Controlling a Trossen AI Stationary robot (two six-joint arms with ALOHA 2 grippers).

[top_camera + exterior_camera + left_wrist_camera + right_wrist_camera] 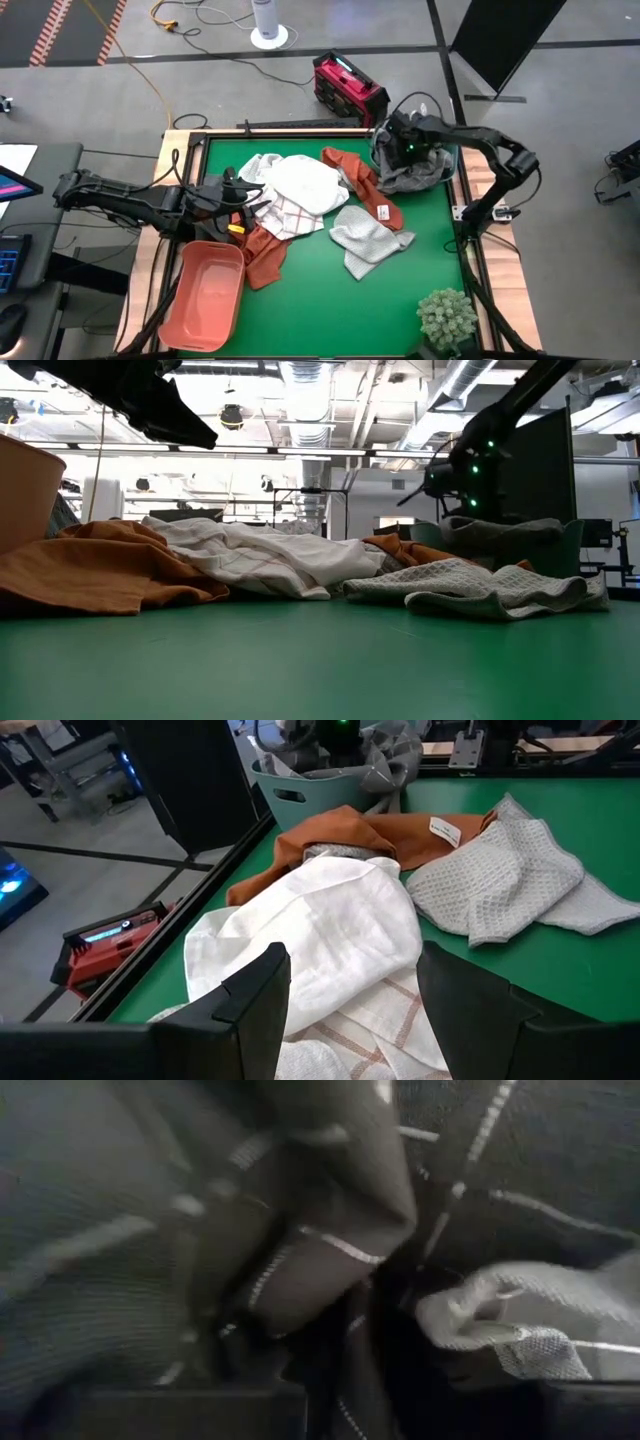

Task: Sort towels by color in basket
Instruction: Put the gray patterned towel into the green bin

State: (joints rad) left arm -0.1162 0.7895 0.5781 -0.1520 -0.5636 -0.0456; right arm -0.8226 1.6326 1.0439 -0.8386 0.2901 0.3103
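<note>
A heap of towels lies mid-table: a white towel (305,180) on a white checked towel (290,213), a rust-orange towel (363,183) toward two o'clock, another rust-orange towel (262,254) at seven o'clock, and a pale grey waffle towel (367,236) at four o'clock. Grey checked towels (412,175) fill the grey-green basket (449,165) at the table's two o'clock corner. The right gripper (405,142) is down among them; whether it grasps any cannot be told. The left gripper (240,196), at nine o'clock, hangs with its fingers (258,992) spread and empty over the white towels. A salmon basket (206,296) sits at seven o'clock, a spiky green plant ball (447,318) at five o'clock.
</note>
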